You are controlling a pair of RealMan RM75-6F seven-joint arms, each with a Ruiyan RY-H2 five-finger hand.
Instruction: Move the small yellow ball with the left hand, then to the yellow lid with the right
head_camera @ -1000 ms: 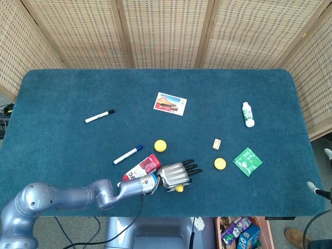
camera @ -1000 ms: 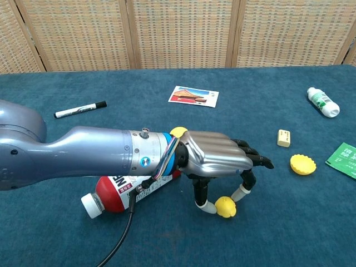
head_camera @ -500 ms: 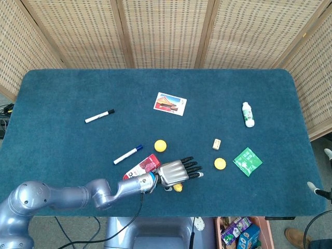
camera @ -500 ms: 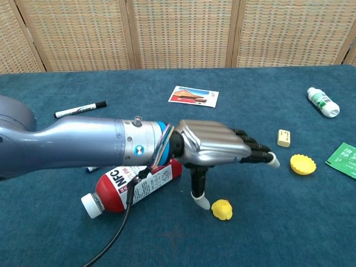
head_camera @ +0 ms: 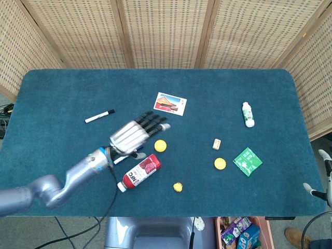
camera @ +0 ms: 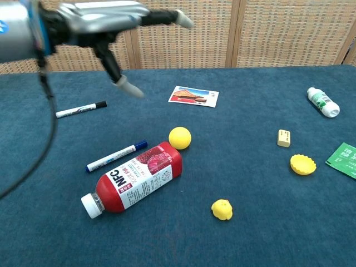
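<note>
The small yellow ball (head_camera: 178,187) (camera: 222,209) lies loose on the blue table near the front edge, with nothing touching it. The yellow lid (head_camera: 220,164) (camera: 302,164) lies flat to its right, a short way off. My left hand (head_camera: 136,134) (camera: 105,22) is raised well above the table, back and to the left of the ball, with its fingers spread and nothing in them. A larger yellow ball (head_camera: 160,146) (camera: 179,137) sits just behind the red bottle. Only the head view shows part of my right hand.
A red NFC bottle (head_camera: 139,172) (camera: 132,178) lies on its side left of the small ball, next to a blue-capped marker (camera: 115,156). Further off are a black marker (head_camera: 99,116), a postcard (head_camera: 170,103), a beige block (head_camera: 217,143), a green packet (head_camera: 247,161) and a white bottle (head_camera: 248,114).
My left hand released the small yellow ball, opened, then rose and drew back to the left. The ball stays where it was set down.
</note>
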